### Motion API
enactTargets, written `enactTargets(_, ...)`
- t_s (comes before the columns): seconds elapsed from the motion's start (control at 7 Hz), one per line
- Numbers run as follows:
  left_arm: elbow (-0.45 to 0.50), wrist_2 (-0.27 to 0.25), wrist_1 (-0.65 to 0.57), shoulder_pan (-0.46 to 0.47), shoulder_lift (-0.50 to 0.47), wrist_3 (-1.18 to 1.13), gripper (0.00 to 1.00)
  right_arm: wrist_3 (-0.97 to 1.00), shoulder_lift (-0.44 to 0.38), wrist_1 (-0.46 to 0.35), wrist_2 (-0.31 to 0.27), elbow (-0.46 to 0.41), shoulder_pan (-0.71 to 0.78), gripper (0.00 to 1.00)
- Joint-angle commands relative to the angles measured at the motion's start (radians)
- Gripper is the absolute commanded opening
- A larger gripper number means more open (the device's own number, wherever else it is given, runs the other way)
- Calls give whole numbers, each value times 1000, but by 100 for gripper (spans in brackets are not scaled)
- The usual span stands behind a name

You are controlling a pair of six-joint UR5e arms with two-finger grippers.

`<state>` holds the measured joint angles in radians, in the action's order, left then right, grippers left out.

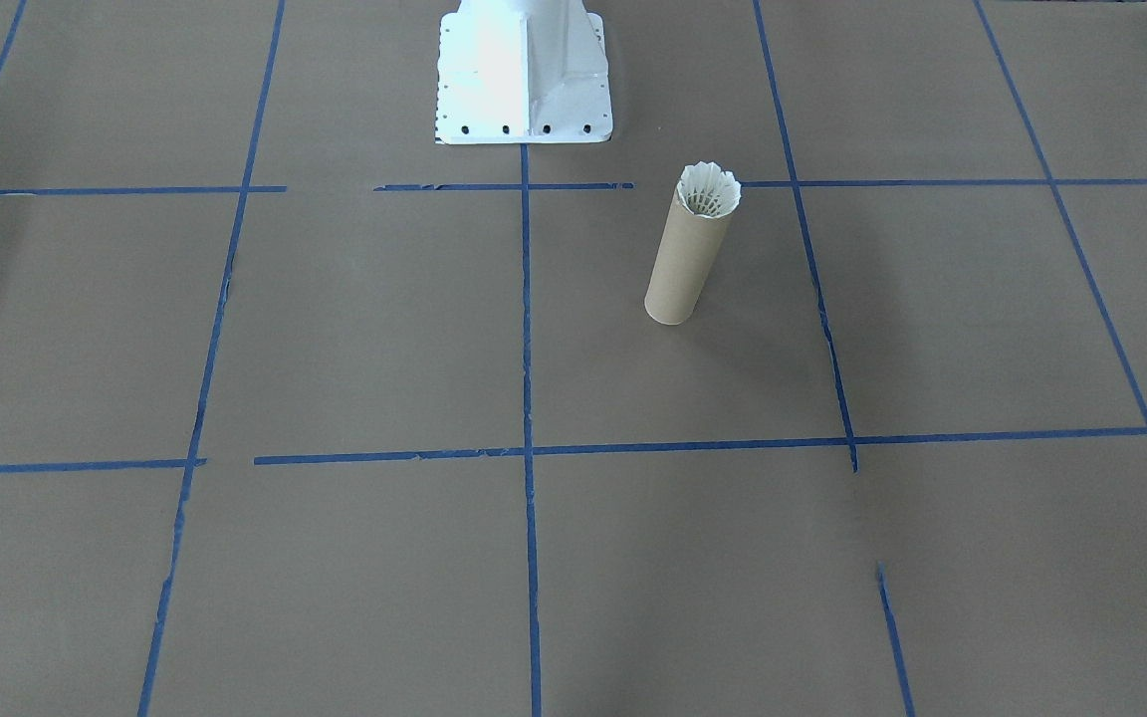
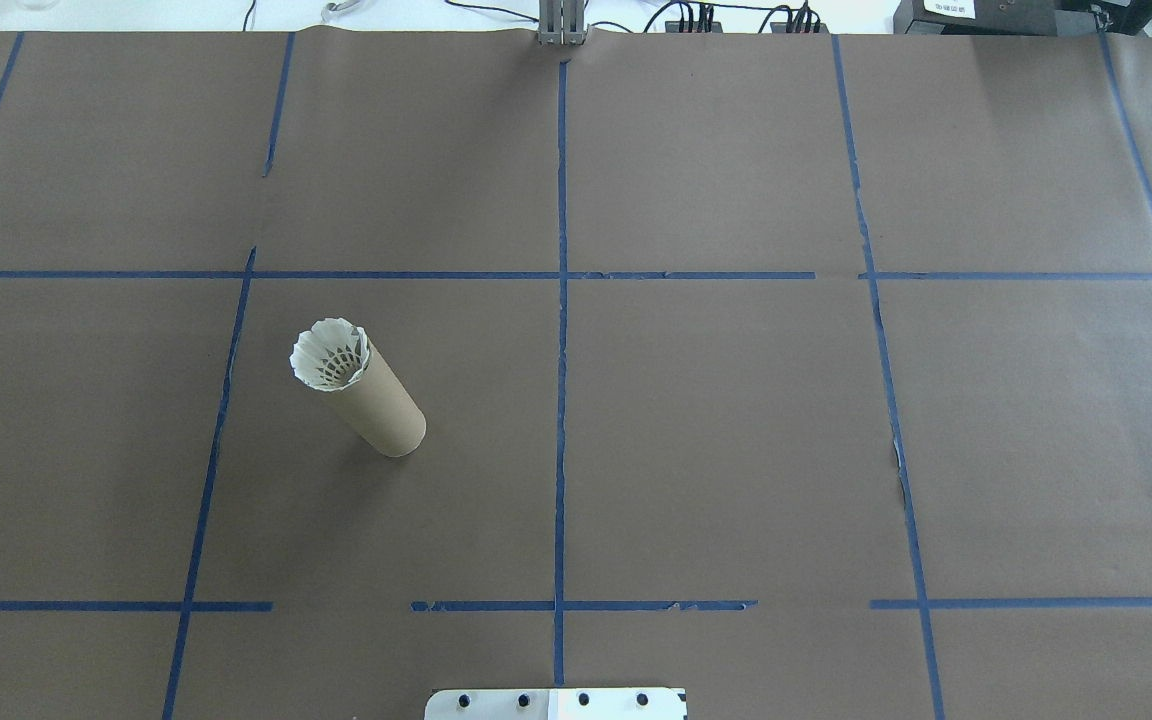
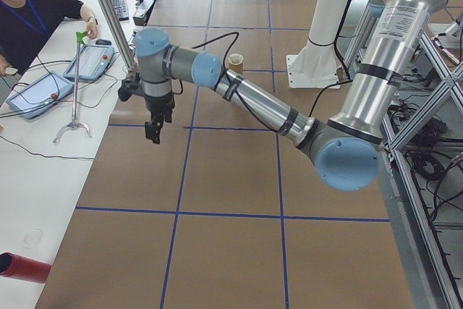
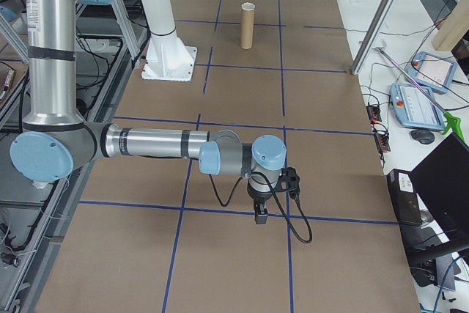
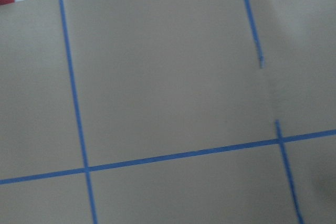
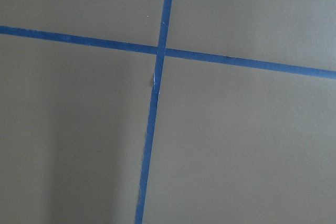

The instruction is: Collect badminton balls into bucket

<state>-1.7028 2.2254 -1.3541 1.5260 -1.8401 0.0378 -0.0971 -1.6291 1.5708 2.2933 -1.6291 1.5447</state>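
The white feather shuttlecock [image 2: 330, 354] sits in the upright brown cardboard tube's [image 2: 383, 412] mouth, perhaps slightly proud; finger states of both grippers [image 3: 153, 132] [image 4: 260, 217] cannot be told.

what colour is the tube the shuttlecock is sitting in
Plain brown cardboard; the tube shows best in the exterior front-facing view, white shuttlecock at its mouth.

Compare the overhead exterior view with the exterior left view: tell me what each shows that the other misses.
Only the overhead view looks into the tube's mouth, where the shuttlecock sits, skirt up. Only the exterior left view shows the left arm with its gripper above the table, and a person at the side bench. Both show the upright cardboard tube, the blue tape grid and the white base.
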Motion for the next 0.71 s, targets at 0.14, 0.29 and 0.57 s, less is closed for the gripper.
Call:
enactTargets(0.14, 146, 229, -125, 49, 225, 51, 100, -1, 0, 0, 0, 0, 0, 100)
enactTargets(0.29, 138, 230, -123, 49, 235, 53, 100, 0, 0, 0, 0, 0, 0, 100)
enactTargets(0.57, 80, 159, -126, 49, 242, 42, 100, 0, 0, 0, 0, 0, 0, 100)
